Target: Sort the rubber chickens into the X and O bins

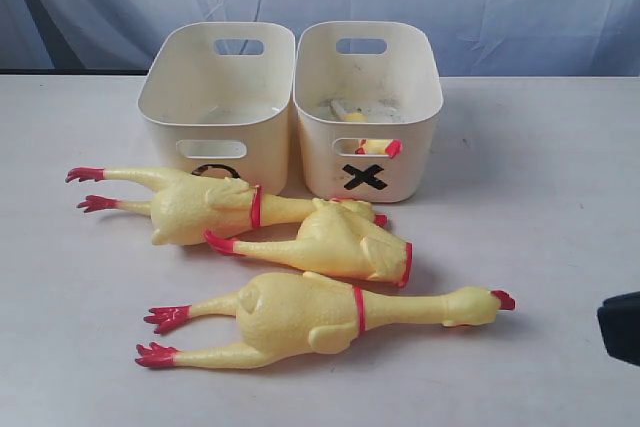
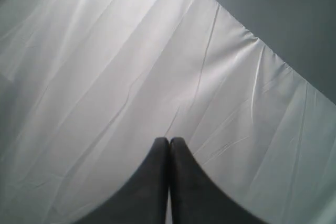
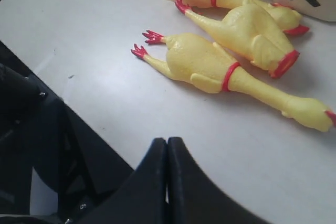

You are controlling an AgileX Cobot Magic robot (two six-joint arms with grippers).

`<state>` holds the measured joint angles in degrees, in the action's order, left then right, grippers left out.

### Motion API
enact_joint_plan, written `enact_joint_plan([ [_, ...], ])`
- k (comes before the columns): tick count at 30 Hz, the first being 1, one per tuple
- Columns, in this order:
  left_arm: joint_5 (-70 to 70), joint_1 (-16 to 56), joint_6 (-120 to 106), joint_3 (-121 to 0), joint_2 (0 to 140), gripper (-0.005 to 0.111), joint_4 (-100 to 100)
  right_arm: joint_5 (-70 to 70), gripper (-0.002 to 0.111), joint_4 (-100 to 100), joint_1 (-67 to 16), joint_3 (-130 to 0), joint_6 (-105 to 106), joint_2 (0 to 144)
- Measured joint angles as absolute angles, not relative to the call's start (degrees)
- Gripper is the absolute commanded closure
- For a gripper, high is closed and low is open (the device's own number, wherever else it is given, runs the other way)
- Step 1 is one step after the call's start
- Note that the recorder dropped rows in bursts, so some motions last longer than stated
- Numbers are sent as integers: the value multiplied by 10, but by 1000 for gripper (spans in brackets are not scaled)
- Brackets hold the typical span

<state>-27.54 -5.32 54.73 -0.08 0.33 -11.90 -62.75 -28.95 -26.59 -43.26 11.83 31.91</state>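
Front whole chicken (image 1: pixel 300 317) flat on worktop (image 1: pixel 520 227); headless body (image 1: pixel 335 244), second whole chicken (image 1: pixel 200 202) just behind, before O bin (image 1: pixel 160 132), X bin (image 1: pixel 425 132). Loose head (image 1: pixel 378 147) in X bin slot. Left end effector (image 2: pixel 169 142), right end effector (image 3: pixel 167 142) clenched, empty.

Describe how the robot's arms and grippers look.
Both look alike. The left gripper has two matte black jaws, broad at the base, curving to narrow rounded tips. The right gripper has the same smooth black tapered jaws. No markings or cables show on either. In the exterior view, only a black block at the right edge shows, probably that arm.
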Motion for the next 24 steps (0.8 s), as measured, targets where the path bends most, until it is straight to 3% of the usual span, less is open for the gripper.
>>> enact_joint_plan([
  [4, -269, -53, 673, -2, 3, 107, -239, -644, 109, -300, -266, -433, 118, 297],
  [10, -311, -53, 948, -72, 18, 106, -655, -648, 109, -300, -266, -433, 124, 271],
  [18, -402, -53, 1015, -172, 102, 83, -903, -649, 109, -300, -266, -433, 131, 251],
  [24, -414, -53, 1015, -216, 154, 72, -946, -644, 109, -309, -266, -433, 131, 251],
])
